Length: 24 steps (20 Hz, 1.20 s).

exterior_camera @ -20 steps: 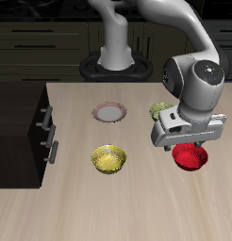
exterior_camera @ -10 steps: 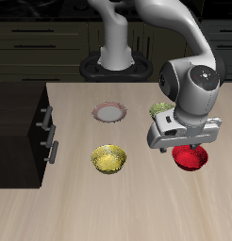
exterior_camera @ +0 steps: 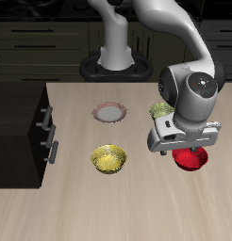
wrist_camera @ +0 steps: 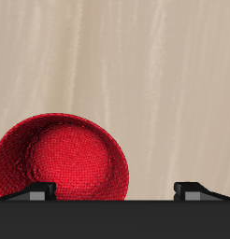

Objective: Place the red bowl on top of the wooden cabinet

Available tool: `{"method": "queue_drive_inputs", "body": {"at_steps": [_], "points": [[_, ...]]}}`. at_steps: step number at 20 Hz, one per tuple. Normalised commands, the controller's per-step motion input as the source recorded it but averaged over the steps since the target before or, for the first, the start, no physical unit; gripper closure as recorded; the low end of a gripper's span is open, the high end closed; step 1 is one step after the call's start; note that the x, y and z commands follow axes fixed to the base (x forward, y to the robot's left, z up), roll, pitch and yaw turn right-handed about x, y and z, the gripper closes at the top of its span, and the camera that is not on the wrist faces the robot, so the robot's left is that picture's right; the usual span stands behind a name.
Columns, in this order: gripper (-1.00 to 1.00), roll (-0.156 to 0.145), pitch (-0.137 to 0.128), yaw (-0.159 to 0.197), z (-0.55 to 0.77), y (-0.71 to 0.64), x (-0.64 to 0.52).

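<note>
The red bowl [exterior_camera: 191, 159] sits on the table [exterior_camera: 137, 207] — my gripper [exterior_camera: 183, 143] hangs just above it, fingers spread, grasping nothing. The wooden cabinet [exterior_camera: 19, 122] stands well apart — across the table.

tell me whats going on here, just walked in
A Franka arm is going for the red bowl, which sits on the light table. Its gripper hangs just above the bowl with the jaws spread and nothing between them; the wrist view shows the bowl under one finger, off centre. The wooden cabinet stands across the table, its top bare. A yellow bowl sits between them.
</note>
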Motion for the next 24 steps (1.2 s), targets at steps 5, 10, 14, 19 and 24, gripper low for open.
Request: {"method": "queue_drive_inputs", "body": {"at_steps": [5, 10, 14, 19, 24], "points": [[-1.0, -0.011, -0.007, 0.028, -0.1, -0.07, 0.0], [-1.0, -0.005, 0.022, 0.0, -0.16, -0.03, -0.03], [-1.0, -0.002, 0.022, -0.008, -0.18, -0.02, 0.0], [-1.0, 0.002, 0.038, -0.009, -0.19, 0.03, -0.04], [-1.0, 0.018, 0.027, 0.001, -0.12, 0.07, -0.02]]}}
